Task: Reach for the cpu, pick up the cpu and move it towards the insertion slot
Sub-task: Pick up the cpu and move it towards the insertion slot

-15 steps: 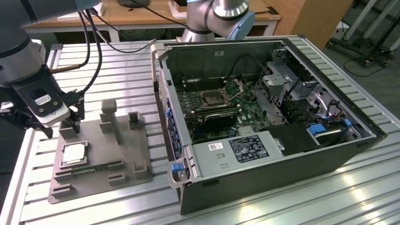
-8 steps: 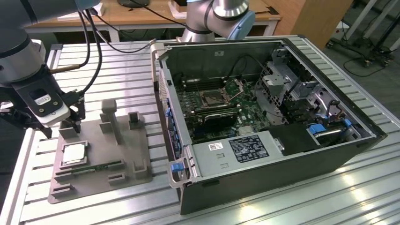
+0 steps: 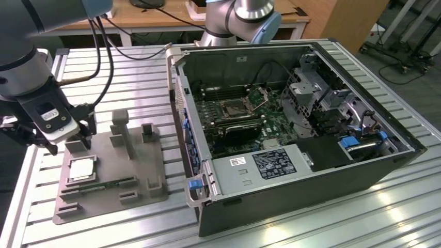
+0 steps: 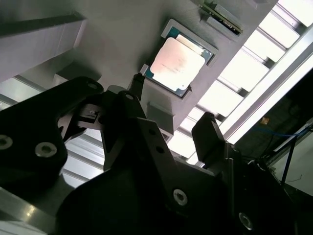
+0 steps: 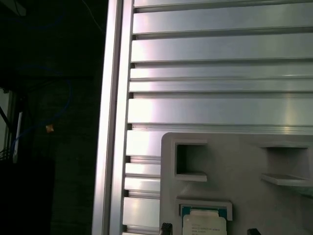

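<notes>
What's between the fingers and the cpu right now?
Only the grey holder: in the second wrist view a low raised tab of it sits between the open gripper and the cpu; nothing loose lies there.

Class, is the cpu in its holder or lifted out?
In. The cpu lies flat in the holder's recess; the open gripper hovers nearby, not touching it.

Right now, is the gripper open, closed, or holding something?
Gripper: fingers open, holding nothing; the small flat square silvery-grey cpu lies in the grey plastic holder close by.
</notes>
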Controlling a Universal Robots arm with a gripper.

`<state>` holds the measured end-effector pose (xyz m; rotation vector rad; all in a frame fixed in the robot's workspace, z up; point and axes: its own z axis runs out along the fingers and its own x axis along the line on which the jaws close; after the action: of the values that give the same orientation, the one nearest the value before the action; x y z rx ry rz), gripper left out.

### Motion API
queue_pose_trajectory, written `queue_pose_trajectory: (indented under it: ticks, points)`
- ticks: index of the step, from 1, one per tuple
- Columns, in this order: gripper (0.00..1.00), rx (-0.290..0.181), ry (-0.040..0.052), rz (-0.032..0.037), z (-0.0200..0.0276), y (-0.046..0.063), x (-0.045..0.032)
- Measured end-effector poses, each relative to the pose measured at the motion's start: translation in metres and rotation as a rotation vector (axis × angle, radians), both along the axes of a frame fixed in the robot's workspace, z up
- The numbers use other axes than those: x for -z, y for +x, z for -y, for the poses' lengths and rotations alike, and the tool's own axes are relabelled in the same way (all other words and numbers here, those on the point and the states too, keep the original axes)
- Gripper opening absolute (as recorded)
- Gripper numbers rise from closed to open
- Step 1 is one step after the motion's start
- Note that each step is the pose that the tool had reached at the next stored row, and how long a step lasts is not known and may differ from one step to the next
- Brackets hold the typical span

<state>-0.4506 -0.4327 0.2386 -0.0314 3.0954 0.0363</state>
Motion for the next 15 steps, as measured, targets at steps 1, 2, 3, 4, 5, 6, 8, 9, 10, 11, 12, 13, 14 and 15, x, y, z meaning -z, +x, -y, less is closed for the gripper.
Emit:
queue_pose_trajectory:
  ticks: [1, 2, 3, 4, 5, 6, 8, 9, 10, 11, 12, 13, 14, 15]
  points:
    - [0.67, 0.0, -0.0013, 0.0, 0.0002, 0.0, 0.0013]
    - [0.67, 0.0, -0.0025, 0.0001, 0.0005, 0.0, 0.0027]
    - [0.67, 0.0, -0.0034, 0.0001, 0.0007, 0.0, 0.0042]
    - [0.67, 0.0, -0.0042, 0.0, 0.001, 0.0, 0.0058]
    - [0.67, 0.0, -0.0049, 0.0001, 0.0013, 0.0, 0.0072]
    - [0.67, 0.0, -0.0063, 0.0, 0.0014, 0.0, 0.0084]
    - [0.68, 0.0, -0.0088, 0.0, 0.0018, 0.0, 0.011]
    - [0.68, 0.0, -0.009, -0.0001, 0.0024, 0.0, 0.0126]
    - [0.74, 0.0, -0.009, -0.0003, 0.0032, 0.0, 0.0144]
    - [0.74, 0.0, -0.0092, -0.0009, 0.0045, 0.0, 0.0162]
    - [0.74, 0.0, -0.0091, -0.0013, 0.0058, 0.0, 0.0179]
    - [0.74, 0.0, -0.009, -0.0018, 0.0074, 0.0, 0.0195]
    - [0.74, 0.0, -0.009, -0.0024, 0.0089, 0.0, 0.021]
    - [0.74, 0.0, -0.009, -0.0032, 0.0102, 0.0, 0.0223]
